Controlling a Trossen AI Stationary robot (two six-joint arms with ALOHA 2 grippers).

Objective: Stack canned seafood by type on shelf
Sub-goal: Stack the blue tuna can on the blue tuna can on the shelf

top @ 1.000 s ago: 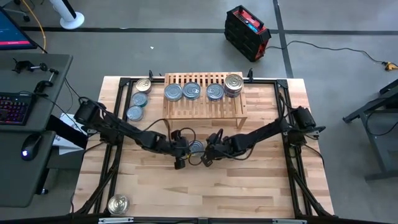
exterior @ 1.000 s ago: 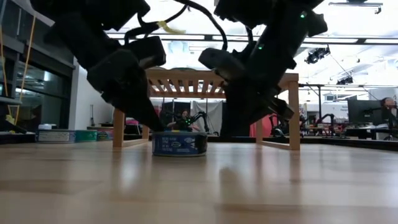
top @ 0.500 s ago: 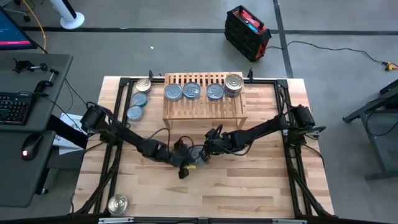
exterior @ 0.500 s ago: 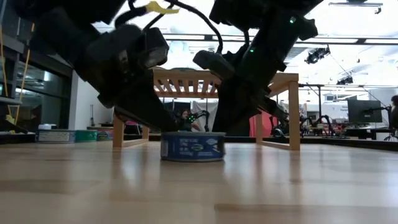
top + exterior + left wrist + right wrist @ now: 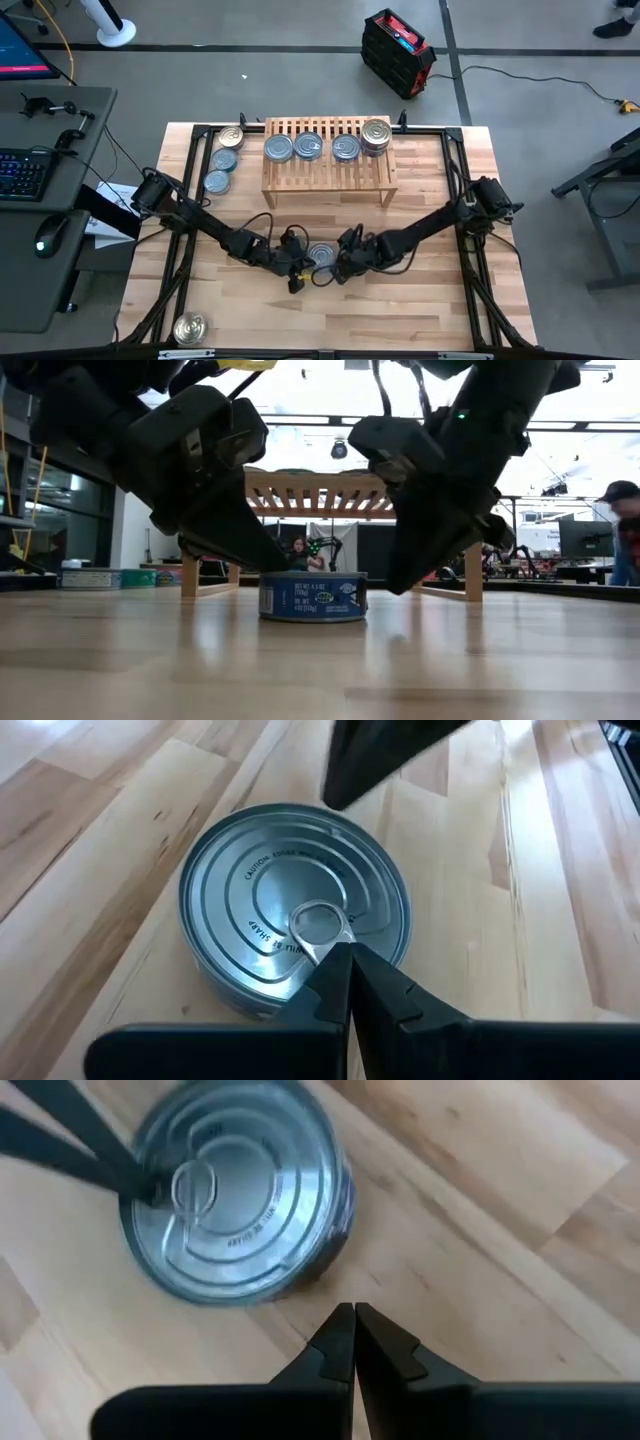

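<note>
Counting the tins from the left of the high view: one silver-gold tin (image 5: 189,328) lies alone at the near left corner of the table (image 5: 440,310). Up by the far left edge stand three more, a gold-lidded tin (image 5: 231,137) just beside the rack, then two bluish tins (image 5: 226,160) (image 5: 216,182) in a line toward the near side. On the shelf (image 5: 326,176) there are four positions: three single bluish tins (image 5: 278,149) (image 5: 309,147) (image 5: 346,148) in a row, and at the right end a short stack (image 5: 376,133) topped by a silver lid; how many tins it holds I cannot tell. One last bluish tin (image 5: 322,254) sits on the bare table in front of the shelf, well apart from it, between the two arms. That makes nine lids visible from above.

Two arms reach in from the table's sides and meet at that centre tin. The left gripper (image 5: 300,268) is at the tin's left side; in the left wrist view its fingers are pressed together, tip resting at the pull ring (image 5: 318,923) on the lid, gripping nothing. The right gripper (image 5: 343,268) is just beside the tin on its right; its fingers are also closed together and empty, the tips just off the tin's rim in the right wrist view. In the low view the tin (image 5: 312,597) stands flat on the tabletop with a dark gripper at each side.
</note>
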